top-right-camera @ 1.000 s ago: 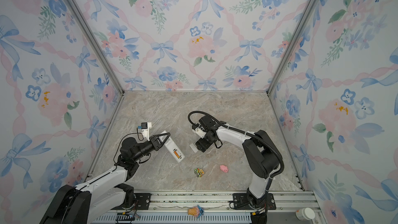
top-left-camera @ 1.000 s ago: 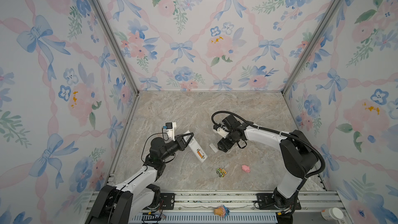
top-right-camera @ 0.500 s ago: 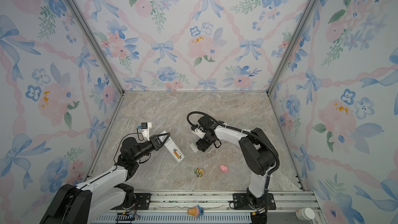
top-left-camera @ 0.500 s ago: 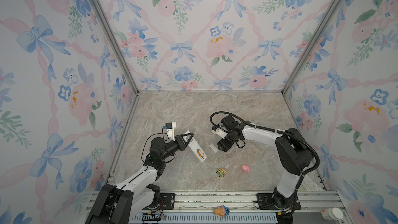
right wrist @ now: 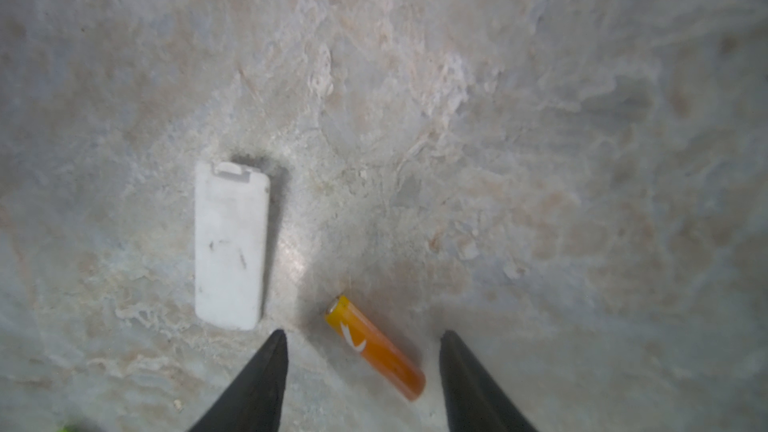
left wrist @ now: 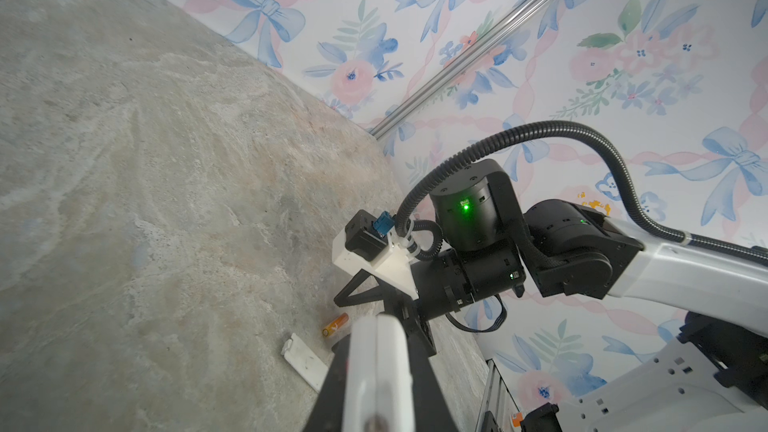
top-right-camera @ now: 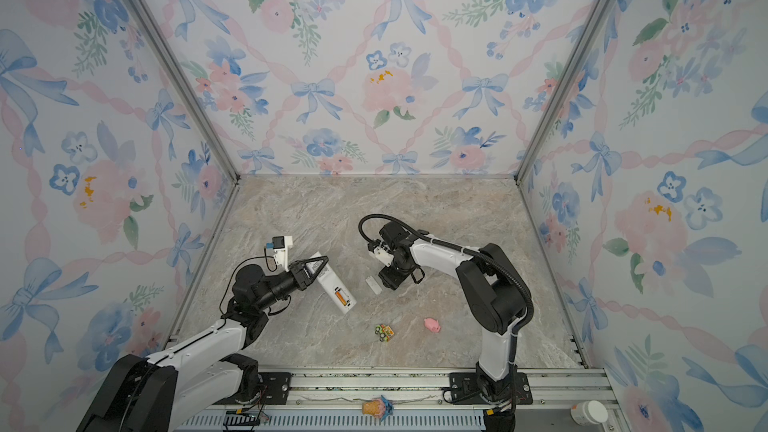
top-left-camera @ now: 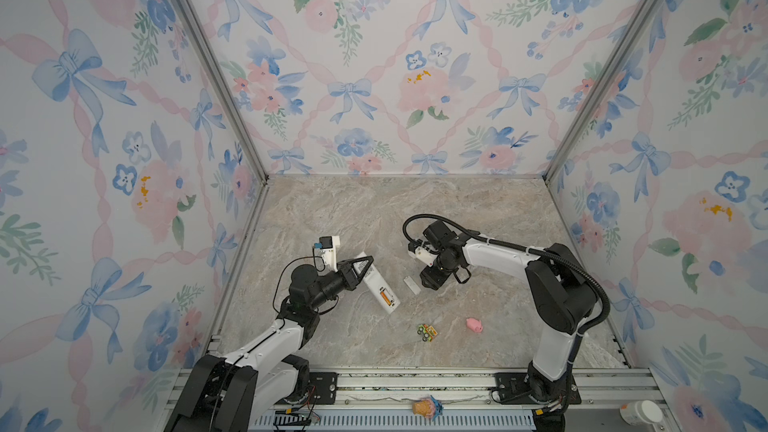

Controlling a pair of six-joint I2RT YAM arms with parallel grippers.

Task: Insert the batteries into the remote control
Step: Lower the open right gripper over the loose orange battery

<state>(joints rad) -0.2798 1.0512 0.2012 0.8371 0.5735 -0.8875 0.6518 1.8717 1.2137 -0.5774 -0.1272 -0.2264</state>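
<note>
My left gripper [top-left-camera: 362, 264] is shut on one end of the white remote control [top-left-camera: 379, 286], which slants down to the floor. In both top views an orange battery [top-left-camera: 387, 297] sits in its open compartment [top-right-camera: 340, 297]. In the left wrist view the remote [left wrist: 376, 371] fills the space between the black fingers [left wrist: 419, 363]. My right gripper [top-left-camera: 430, 280] points down at the floor. In the right wrist view it is open [right wrist: 363, 332], with its fingertips either side of a loose orange battery [right wrist: 374, 347], not touching it. That battery [left wrist: 336, 324] also shows in the left wrist view.
A white battery cover [right wrist: 230, 243] lies flat beside the loose battery, left of the right gripper [top-left-camera: 411, 285]. A green-orange toy car [top-left-camera: 427, 332] and a pink pig [top-left-camera: 474, 324] lie nearer the front. Papered walls close three sides, and a metal rail [top-left-camera: 415, 382] runs along the front.
The right arm's elbow has swung a little to the left while its gripper stays over the same spot beside the cover. The left arm and the remote have not moved.
</note>
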